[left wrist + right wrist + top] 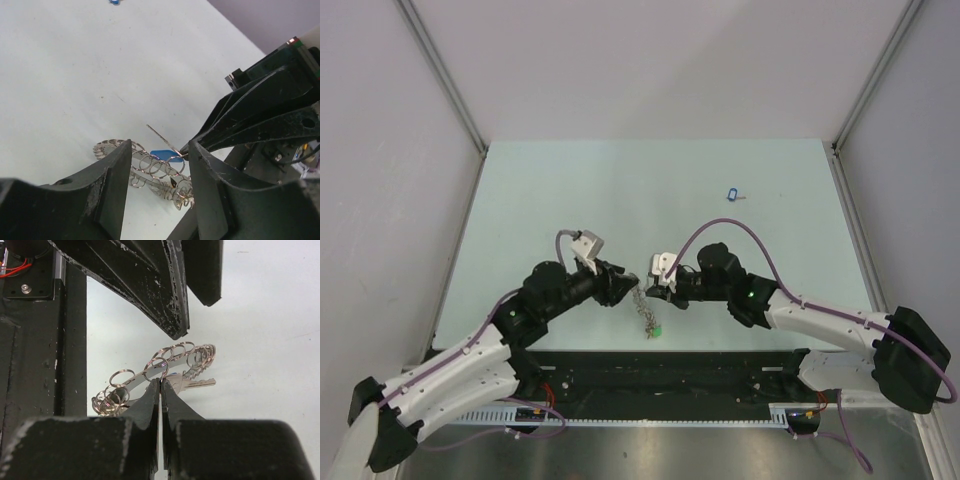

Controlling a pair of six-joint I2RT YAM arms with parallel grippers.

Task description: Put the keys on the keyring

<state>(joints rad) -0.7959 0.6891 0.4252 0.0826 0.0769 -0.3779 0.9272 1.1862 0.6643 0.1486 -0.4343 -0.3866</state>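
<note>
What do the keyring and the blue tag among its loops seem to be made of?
The keyring: probably metal, polished silver; it glints and reflects light. The blue tag: likely plastic, matt and opaque, evenly coloured without glints.

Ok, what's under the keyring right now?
Pale table shows beneath the keyring, and a silver key shows just under the ring. The right gripper, shut on it, covers the ring's near part.
</note>
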